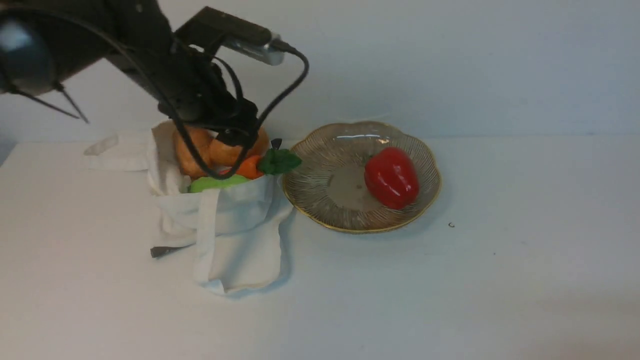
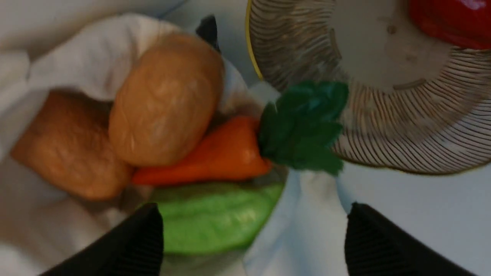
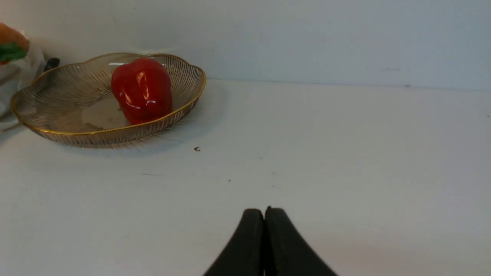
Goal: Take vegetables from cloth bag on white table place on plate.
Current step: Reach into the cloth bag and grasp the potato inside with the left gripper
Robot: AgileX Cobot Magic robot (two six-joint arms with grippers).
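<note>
Left wrist view, Ana asks: is the left gripper [image 2: 253, 220] holding anything?

Ben: No. Its two black fingers stand wide apart with nothing between them, above the mouth of the cloth bag [image 1: 235, 225]. The bag lies just left of the plate [image 1: 320, 175]. The picture is a little blurred.

Ana: And the vegetables?

Ben: All but one in the bag's mouth. There are two potatoes, one [image 2: 167, 99] nearer the plate and one [image 2: 69, 145] farther from it. The nearer one rests on the carrot [image 2: 215, 155]. The carrot's leaves [image 2: 305, 126] reach the plate's rim, and the green pod [image 2: 215, 216] lies under the carrot. A red pepper [image 1: 391, 177] sits on the plate's right half.

Ana: The right gripper [image 3: 264, 218]?

Ben: Pressed closed and empty, low over the white table [image 1: 450, 290], well to the right of the plate.

Ana: What could go wrong?

Ben: Three things, I think. If the carrot is pulled first, the potato leaning on it may roll out, either onto the table or against the plate. The leaves are so close to the rim that a sideways lift could knock the plate. And one finger hangs over loose cloth beside the pod. If it closes there it could pinch the fabric and drag the whole bag towards the plate.
</note>
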